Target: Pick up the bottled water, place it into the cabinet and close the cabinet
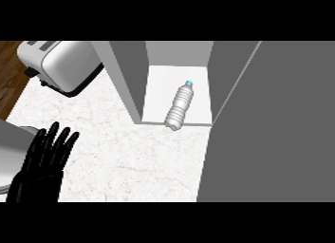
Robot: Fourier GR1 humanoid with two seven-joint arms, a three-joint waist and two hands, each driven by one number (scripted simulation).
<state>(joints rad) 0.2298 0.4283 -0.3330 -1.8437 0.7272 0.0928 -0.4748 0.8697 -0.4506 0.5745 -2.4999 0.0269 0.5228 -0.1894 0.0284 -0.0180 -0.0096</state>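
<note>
One head view: the bottled water [180, 105] lies on its side in the cabinet [124, 80], cap toward twelve o'clock. It looks light, smooth and apt to roll, so its ribbed middle suits a grasp. At eight o'clock the left hand [43, 156] rests, fingers straight and empty.

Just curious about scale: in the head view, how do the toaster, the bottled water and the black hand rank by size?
1. Toaster and left hand: about alike, and the hand is nearer the camera, so I won't rank them.
2. Bottled water, lying in the cabinet: clearly smallest.
</note>
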